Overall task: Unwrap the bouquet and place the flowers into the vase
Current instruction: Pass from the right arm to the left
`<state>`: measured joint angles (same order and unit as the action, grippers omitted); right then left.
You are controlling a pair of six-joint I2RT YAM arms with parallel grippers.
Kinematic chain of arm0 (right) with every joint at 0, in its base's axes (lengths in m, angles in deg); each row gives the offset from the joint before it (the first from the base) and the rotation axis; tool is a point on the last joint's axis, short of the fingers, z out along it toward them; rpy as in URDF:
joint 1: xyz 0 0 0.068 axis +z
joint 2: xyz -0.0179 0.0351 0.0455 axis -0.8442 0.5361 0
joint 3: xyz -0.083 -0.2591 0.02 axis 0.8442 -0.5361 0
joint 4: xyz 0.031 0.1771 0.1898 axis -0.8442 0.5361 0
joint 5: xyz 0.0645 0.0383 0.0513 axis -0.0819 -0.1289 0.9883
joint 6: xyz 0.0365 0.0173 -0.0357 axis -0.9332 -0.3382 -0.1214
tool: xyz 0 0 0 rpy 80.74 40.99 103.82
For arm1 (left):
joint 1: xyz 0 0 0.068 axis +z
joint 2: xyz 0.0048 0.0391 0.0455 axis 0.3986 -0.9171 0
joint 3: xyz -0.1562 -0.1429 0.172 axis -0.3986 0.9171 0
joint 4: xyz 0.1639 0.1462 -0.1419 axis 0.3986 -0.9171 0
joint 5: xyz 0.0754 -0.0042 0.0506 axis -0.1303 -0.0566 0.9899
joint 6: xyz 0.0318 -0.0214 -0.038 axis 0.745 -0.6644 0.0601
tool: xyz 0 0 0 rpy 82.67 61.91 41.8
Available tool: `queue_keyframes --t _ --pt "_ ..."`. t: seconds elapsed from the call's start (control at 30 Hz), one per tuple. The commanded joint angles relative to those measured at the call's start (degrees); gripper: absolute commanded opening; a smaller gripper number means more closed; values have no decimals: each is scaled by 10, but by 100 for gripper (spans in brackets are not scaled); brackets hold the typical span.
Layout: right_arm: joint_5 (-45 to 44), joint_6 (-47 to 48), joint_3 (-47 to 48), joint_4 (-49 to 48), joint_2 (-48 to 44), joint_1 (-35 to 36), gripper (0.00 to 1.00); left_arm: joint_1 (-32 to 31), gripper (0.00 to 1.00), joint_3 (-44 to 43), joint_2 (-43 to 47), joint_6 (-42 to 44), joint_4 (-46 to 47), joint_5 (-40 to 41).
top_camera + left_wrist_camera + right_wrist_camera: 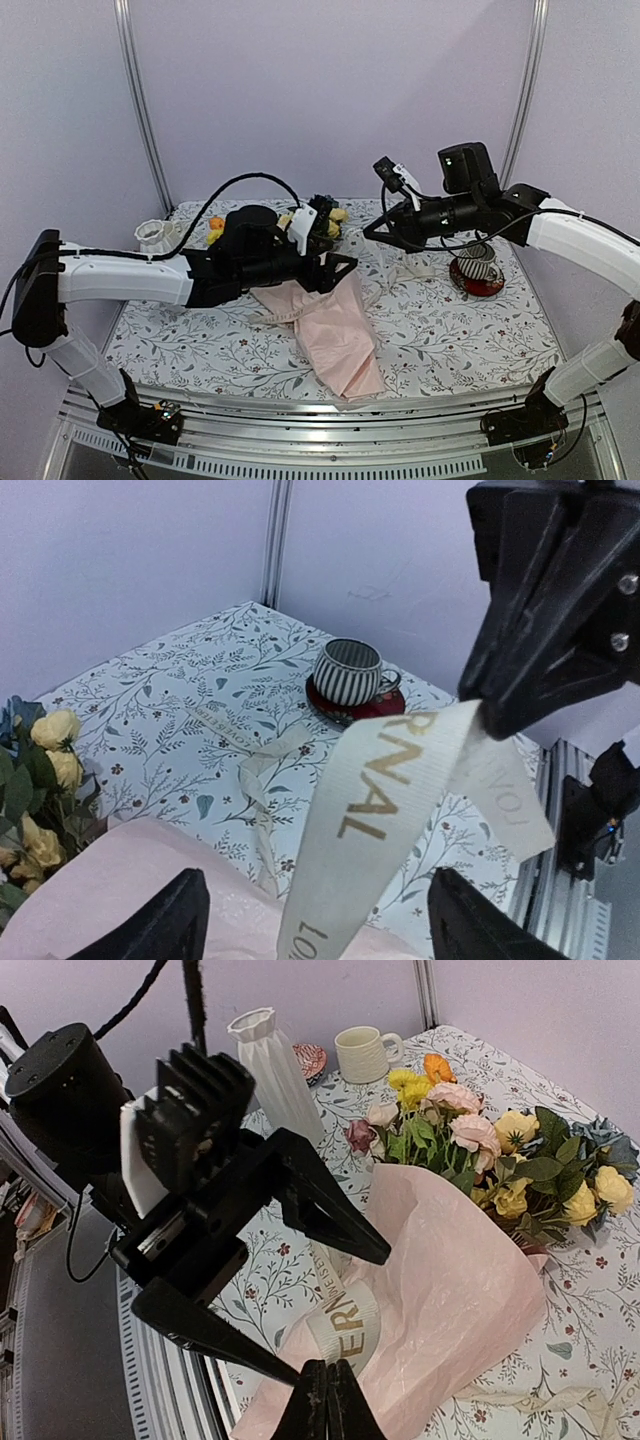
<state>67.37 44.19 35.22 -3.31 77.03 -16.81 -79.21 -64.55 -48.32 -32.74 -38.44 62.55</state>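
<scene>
While the top view has the bouquet (325,315) lying on the desk (440,330) under spread left jaws, the left wrist shows right jaws pinching its limp ribbon (385,790), the right wrist its light, crinkly paper (450,1270), probably best gripped at an edge.

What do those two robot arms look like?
The left arm and right arm have smooth white tubular shells with black joints and wrists. Each ends in two long tapering black jaws. A black cable loops over the left arm.
</scene>
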Motion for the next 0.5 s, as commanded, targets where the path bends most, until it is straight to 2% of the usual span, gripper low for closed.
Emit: queue_keyframes --t 0.0,0.1,0.13,0.17,0.3,0.4,0.47 --pt "18 2 15 -12 -20 4 3 -9 65 -31 -27 4 -25 21" --pt "11 4 11 -12 -21 4 5 -9 23 -33 -29 0 -34 38" --pt "3 4 6 -15 -22 4 8 -8 9 -33 -27 -2 -39 47" --pt "-8 5 0 -19 -25 4 15 -8 0 -32 -23 -6 -46 57" --pt "-66 0 -30 -40 -36 4 41 -8 0 -22 11 -12 -90 117" --pt "-109 -6 -49 -58 -46 4 45 -8 0 -11 55 -17 -147 181" --pt "-141 -6 -71 -70 -52 4 52 -8 0 -4 92 -24 -198 234"
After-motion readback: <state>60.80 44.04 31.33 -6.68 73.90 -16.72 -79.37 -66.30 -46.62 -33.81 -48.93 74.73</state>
